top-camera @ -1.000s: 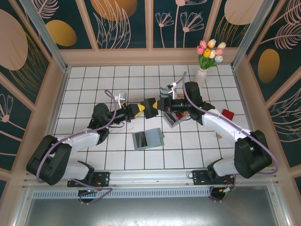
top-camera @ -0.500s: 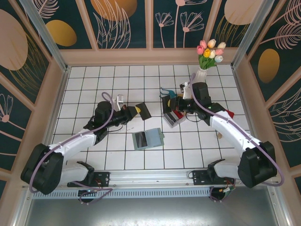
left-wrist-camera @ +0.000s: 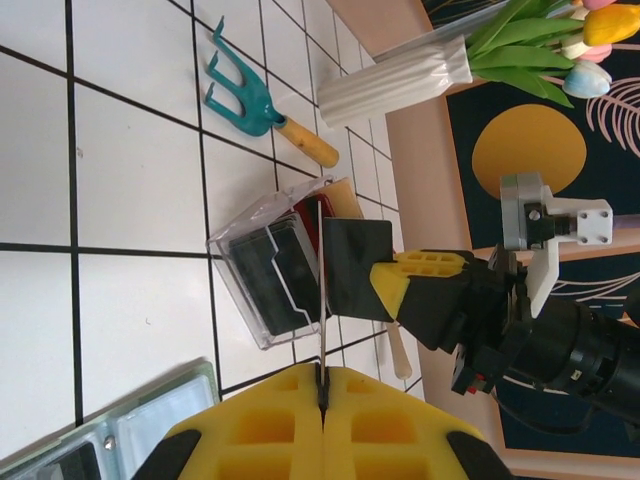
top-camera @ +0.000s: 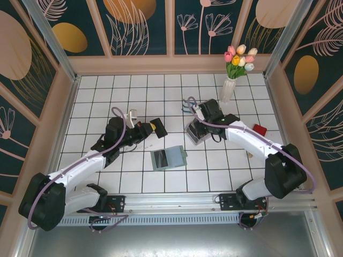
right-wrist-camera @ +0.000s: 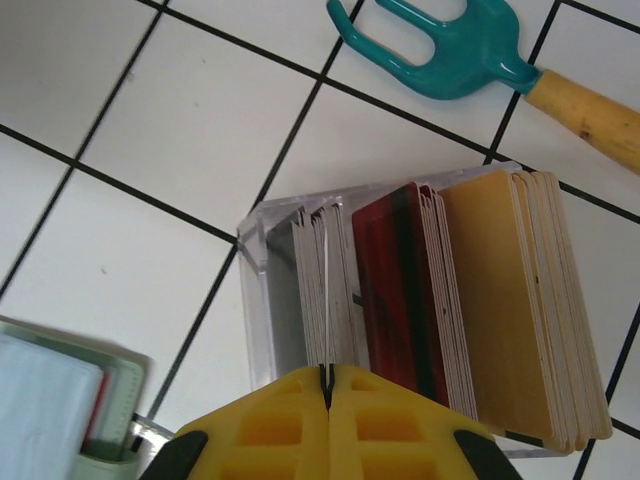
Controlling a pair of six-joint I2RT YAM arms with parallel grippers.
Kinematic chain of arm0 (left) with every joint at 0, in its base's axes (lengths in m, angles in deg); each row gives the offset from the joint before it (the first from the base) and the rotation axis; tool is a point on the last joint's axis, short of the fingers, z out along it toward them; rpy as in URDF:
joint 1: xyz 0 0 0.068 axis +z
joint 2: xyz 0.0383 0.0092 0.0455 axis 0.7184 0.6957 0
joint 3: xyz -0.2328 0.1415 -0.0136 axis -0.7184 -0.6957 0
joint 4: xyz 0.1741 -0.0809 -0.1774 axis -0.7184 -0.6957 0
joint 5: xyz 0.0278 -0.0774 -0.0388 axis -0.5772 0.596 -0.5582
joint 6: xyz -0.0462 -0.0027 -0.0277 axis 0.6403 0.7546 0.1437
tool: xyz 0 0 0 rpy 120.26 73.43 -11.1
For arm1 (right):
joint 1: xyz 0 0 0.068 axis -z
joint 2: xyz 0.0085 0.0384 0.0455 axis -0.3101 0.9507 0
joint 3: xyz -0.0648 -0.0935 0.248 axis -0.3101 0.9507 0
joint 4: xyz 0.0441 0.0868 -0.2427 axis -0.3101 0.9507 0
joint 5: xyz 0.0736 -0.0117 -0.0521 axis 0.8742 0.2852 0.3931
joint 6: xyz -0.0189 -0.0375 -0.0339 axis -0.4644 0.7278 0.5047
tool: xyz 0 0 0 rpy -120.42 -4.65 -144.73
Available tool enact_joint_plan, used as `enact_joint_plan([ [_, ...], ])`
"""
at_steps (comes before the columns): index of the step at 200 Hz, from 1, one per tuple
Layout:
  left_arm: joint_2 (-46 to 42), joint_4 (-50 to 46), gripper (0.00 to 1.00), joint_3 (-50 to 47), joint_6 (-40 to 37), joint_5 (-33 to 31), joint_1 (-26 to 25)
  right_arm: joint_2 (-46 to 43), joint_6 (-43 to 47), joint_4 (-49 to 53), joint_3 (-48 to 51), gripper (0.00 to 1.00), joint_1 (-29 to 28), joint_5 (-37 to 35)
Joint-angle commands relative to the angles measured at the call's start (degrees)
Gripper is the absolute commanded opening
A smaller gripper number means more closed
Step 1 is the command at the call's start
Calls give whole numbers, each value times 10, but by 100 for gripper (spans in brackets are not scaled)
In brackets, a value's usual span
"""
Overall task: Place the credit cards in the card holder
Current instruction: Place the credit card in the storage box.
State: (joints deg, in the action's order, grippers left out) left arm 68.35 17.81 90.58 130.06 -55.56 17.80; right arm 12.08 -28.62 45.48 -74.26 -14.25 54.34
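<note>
White tiled worktop (top-camera: 107,91), walled on three sides. Left arm (top-camera: 86,159): stretches from the near left corner toward the centre and ends in the left gripper (left-wrist-camera: 322,385), yellow jaws pressed together on a dark card (top-camera: 160,126), seen from the left wrist edge-on as a thin line. Right arm (top-camera: 252,142): bends in from the near right corner and ends in the right gripper (right-wrist-camera: 325,375), jaws likewise closed, pinching a second dark card (left-wrist-camera: 355,265) just above the cards in the clear tray (right-wrist-camera: 255,260). Vase of tulips (top-camera: 230,80): stands upright toward the far right corner. Card holder (top-camera: 170,158): lies open and flat around the middle, a little toward the near edge, pale grey-blue inside up, apart from both grippers. Clear tray: sits just beyond and to the right of the card holder, packed with upright credit cards (right-wrist-camera: 400,290) in whitish, red and beige. Teal wooden-handled hand rake (right-wrist-camera: 450,45): lies flat just beyond the clear tray.
</note>
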Motion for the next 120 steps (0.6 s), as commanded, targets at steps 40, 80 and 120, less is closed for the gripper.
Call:
enact_joint_plan([
  [40, -10, 12, 1, -11, -10, 13, -2, 15, 33, 7, -25, 2, -8, -16],
  [80, -3, 14, 1, -10, -12, 17, -2, -34, 40, 1, -38, 3, -23, -4],
  [120, 4, 31, 1, -12, -4, 27, -2, 0, 47, -2, -29, 3, -23, 9],
])
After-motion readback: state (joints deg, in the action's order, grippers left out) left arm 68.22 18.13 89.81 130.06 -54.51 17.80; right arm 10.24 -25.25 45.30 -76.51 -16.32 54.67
